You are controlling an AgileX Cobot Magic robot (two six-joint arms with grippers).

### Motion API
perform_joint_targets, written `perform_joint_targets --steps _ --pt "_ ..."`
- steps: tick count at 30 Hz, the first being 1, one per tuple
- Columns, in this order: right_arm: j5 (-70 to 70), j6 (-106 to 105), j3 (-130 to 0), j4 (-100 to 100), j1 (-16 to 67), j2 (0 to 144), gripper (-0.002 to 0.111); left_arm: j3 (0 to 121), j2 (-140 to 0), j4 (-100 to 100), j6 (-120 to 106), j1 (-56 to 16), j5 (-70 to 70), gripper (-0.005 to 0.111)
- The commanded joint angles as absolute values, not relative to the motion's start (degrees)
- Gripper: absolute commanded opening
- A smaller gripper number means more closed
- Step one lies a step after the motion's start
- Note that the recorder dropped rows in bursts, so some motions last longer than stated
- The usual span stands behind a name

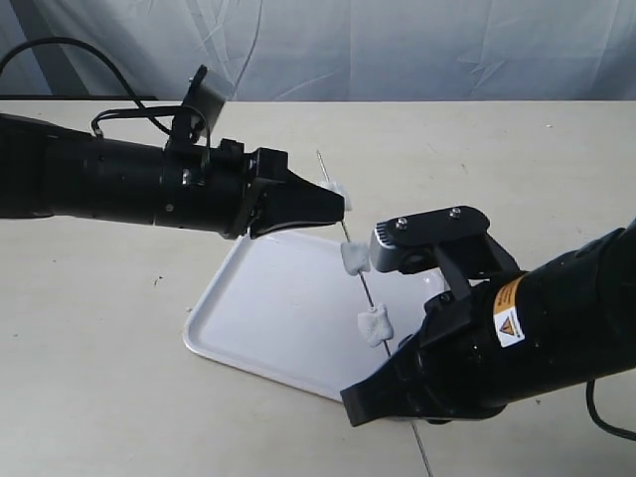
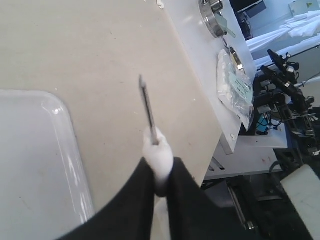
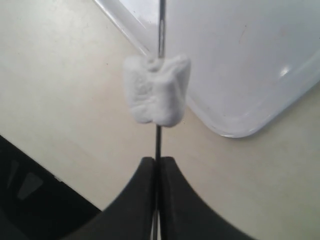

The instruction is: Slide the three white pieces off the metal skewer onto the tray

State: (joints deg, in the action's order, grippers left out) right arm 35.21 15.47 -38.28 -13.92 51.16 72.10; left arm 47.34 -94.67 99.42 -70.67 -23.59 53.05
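The thin metal skewer [image 1: 364, 281] runs slantwise above the white tray [image 1: 260, 316], with three white pieces threaded on it. My right gripper [image 1: 405, 419] is shut on the skewer's near end [image 3: 158, 142], just behind the nearest white piece [image 1: 375, 325] [image 3: 157, 95]. A second piece [image 1: 355, 257] sits mid-skewer. My left gripper [image 1: 341, 198] [image 2: 159, 172] is shut on the farthest white piece [image 1: 336, 187] [image 2: 158, 155], squeezing it between the black fingers. The skewer's far tip [image 2: 146, 102] pokes out beyond that piece.
The tray's rim [image 2: 65, 145] [image 3: 235, 131] lies on a beige tabletop [image 1: 497, 169]. A white curtain [image 1: 397, 45] hangs behind. The table's far edge, a white side panel [image 2: 200, 75] and equipment beyond show in the left wrist view.
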Motion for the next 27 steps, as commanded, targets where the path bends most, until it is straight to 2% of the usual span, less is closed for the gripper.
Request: perform_joint_targets --steps 1,21,27 --pt "33.79 15.24 -35.37 -13.59 51.42 71.64 -0.001 48.59 -94.66 99.95 -71.0 -23.56 55.74 0.0" --pt "30.18 12.05 -26.8 -21.45 51.42 71.64 -0.001 54.95 -94.66 99.95 -69.41 -19.85 53.49 0.0" --pt "30.16 10.54 -24.33 -23.97 51.42 71.64 -0.001 58.4 -94.66 99.95 -68.5 -16.55 53.15 0.0"
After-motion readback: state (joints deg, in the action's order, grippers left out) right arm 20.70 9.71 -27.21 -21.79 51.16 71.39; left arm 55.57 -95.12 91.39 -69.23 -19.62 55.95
